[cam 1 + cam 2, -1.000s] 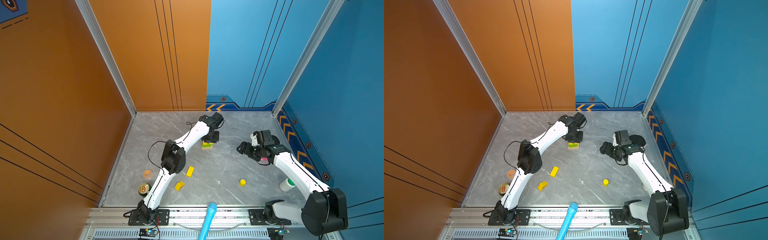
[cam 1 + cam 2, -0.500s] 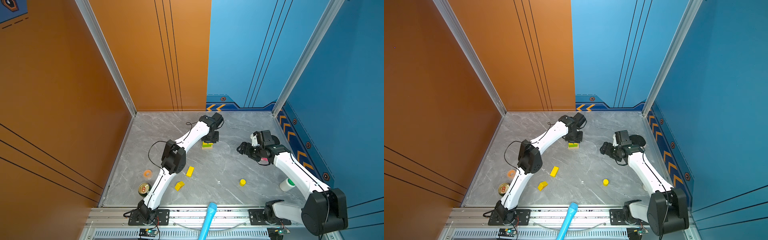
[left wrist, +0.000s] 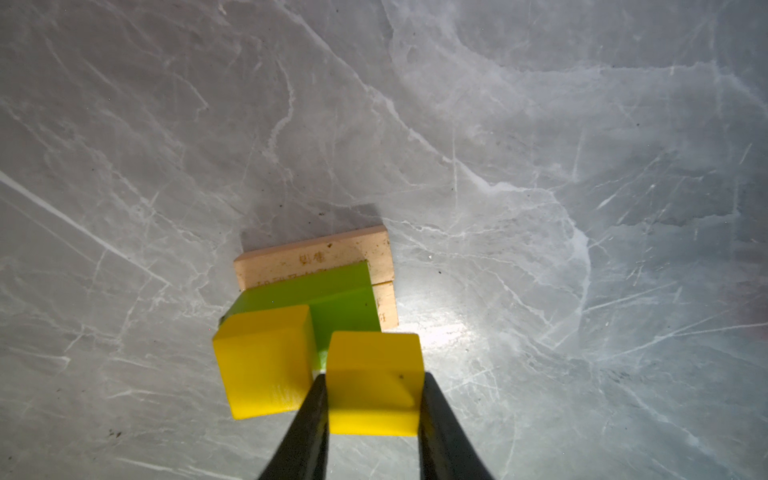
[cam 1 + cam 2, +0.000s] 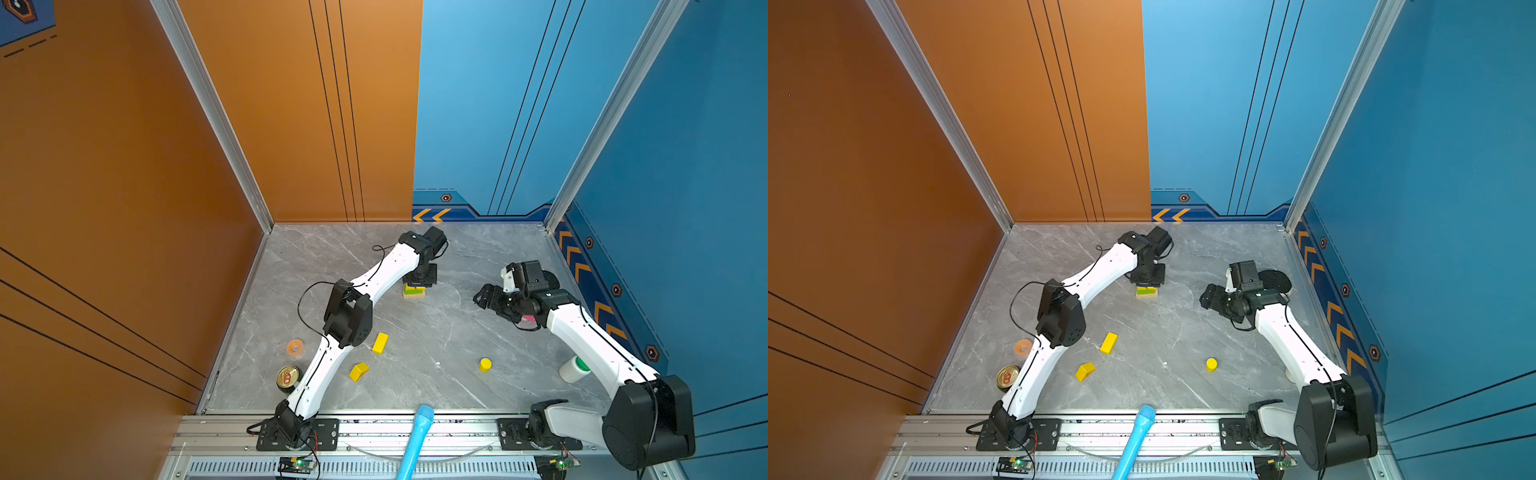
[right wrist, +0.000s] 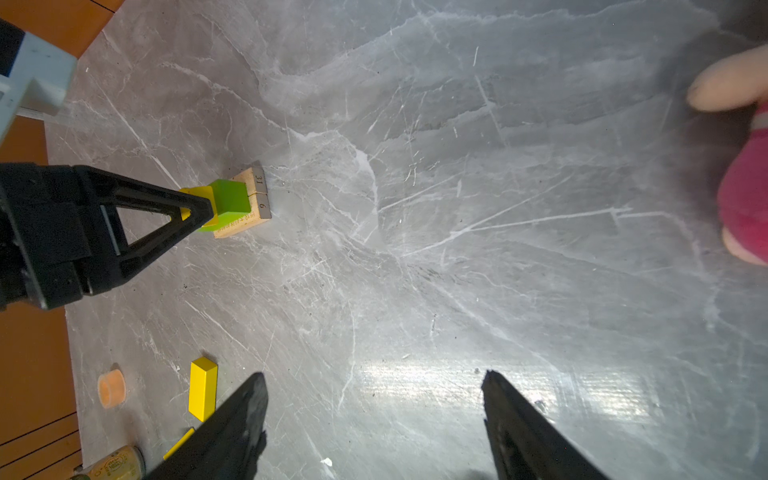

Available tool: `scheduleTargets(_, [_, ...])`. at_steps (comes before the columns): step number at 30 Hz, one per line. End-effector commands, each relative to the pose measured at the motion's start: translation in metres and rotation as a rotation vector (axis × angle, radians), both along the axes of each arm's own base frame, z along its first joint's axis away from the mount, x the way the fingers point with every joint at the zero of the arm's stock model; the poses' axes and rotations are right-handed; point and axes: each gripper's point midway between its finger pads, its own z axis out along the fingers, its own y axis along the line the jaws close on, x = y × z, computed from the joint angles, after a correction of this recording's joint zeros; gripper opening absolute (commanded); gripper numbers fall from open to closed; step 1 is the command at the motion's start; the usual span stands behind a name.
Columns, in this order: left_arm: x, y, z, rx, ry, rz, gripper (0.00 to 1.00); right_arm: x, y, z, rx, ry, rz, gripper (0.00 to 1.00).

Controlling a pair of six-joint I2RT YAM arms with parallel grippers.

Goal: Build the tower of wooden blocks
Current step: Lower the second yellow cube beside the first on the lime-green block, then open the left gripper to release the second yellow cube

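Bright, even light puts white glare on the marble table (image 3: 449, 332) just beside the tower (image 3: 332, 299) and a soft shadow at its base, while wrist-view edges blur.

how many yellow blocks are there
5. One cube sits on the green bar; a second cube is in the left gripper beside it; a long bar, a chunky piece and a cylinder lie loose on the table. More may be hidden.
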Motion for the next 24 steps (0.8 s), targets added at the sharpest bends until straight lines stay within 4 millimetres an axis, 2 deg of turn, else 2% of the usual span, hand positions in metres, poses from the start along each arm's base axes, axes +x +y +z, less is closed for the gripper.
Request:
scheduleTargets(1, [0.0046, 0.0111, -0.0103, 0.041, 0.009, 0.031, 0.28, 0.0006, -0.0004, -0.0045, -0.005, 0.001, 0.017, 0.82])
scheduleTargets(12, [0.0075, 0.0121, -0.0117, 0.043, 0.006, 0.043, 0.29, 0.0005, -0.0005, -0.0043, -0.003, 0.000, 0.016, 0.82])
scheduleTargets(24, [0.0104, 0.0122, -0.0118, 0.039, 0.003, 0.054, 0.36, 0.0009, -0.0005, -0.0051, -0.004, 0.002, 0.017, 0.82])
